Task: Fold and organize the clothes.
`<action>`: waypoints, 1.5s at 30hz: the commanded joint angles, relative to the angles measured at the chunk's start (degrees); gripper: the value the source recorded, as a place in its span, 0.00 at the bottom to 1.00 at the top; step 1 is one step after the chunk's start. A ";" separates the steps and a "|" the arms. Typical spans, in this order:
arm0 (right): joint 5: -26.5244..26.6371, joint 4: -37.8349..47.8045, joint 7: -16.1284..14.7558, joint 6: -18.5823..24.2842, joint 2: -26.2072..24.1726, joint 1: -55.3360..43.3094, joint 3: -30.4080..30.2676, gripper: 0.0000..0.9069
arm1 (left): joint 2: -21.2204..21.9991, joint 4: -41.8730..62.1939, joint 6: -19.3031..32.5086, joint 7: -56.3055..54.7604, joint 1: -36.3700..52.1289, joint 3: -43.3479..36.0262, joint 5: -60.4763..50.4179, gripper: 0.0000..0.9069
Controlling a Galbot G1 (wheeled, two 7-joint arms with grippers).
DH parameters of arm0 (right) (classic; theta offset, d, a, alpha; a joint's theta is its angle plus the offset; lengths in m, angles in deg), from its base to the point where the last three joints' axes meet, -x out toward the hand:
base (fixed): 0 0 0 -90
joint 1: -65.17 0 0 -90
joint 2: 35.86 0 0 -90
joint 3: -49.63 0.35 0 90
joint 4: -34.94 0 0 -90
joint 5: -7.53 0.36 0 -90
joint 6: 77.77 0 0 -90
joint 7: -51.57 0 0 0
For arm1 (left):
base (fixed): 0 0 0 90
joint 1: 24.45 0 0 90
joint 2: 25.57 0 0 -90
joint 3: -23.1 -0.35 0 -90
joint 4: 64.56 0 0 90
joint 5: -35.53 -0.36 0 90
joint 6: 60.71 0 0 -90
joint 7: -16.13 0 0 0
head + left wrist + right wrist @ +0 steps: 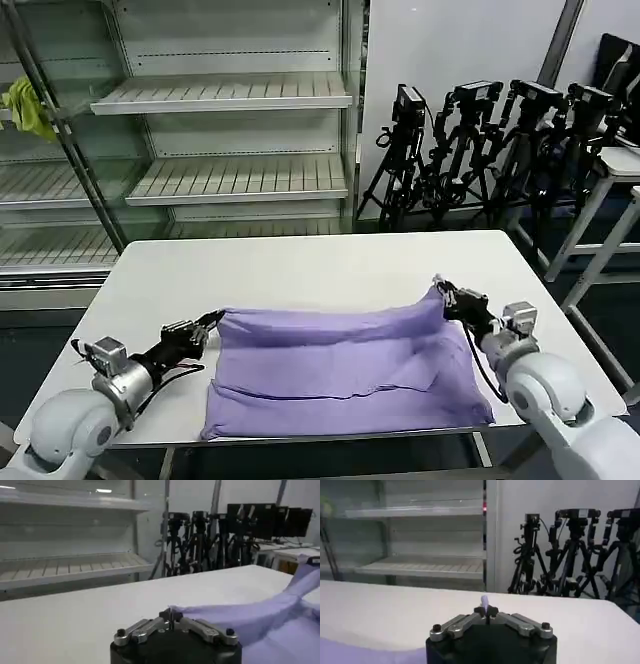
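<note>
My left gripper (213,319) and right gripper (441,291), both pinched shut on far corners of the thin lavender T-shirt (340,370), hold it half-folded on the white table (300,265). I judge a fold under way; next I should carry both corners evenly.

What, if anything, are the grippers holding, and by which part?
Both hold the lavender T-shirt by its far edge: left gripper at one corner, right gripper at the other.

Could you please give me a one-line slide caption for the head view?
Both grippers, left and right, pinch the lavender T-shirt's far corners on the white table.
</note>
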 commanded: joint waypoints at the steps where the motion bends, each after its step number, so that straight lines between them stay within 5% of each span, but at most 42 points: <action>1: -0.19 -4.95 0.10 0.25 -2.15 6.66 4.26 0.00 | -0.12 -6.29 0.04 -0.14 -7.78 4.72 0.17 0.07; 40: -8.18 -5.52 0.47 2.66 -5.90 18.52 4.36 0.00 | -0.55 -8.37 0.02 -0.16 -18.61 8.68 -2.55 0.09; 41: -8.54 -5.51 0.37 2.67 -5.90 18.79 4.37 0.08 | -0.54 -8.44 0.02 -0.15 -18.85 8.68 -2.70 0.10; 42: -8.93 -5.51 0.32 2.76 -5.92 19.03 4.38 0.52 | -0.54 -8.51 0.02 -0.11 -19.09 8.65 -2.93 0.16; 43: -9.28 -5.57 0.41 2.75 -5.95 19.38 4.36 0.64 | -0.56 -8.61 0.04 -0.10 -19.34 8.60 -3.26 0.18; 45: -10.08 -5.72 0.50 2.76 -6.03 19.91 4.42 0.69 | -0.59 -8.91 0.09 -0.04 -20.02 8.58 -3.78 0.19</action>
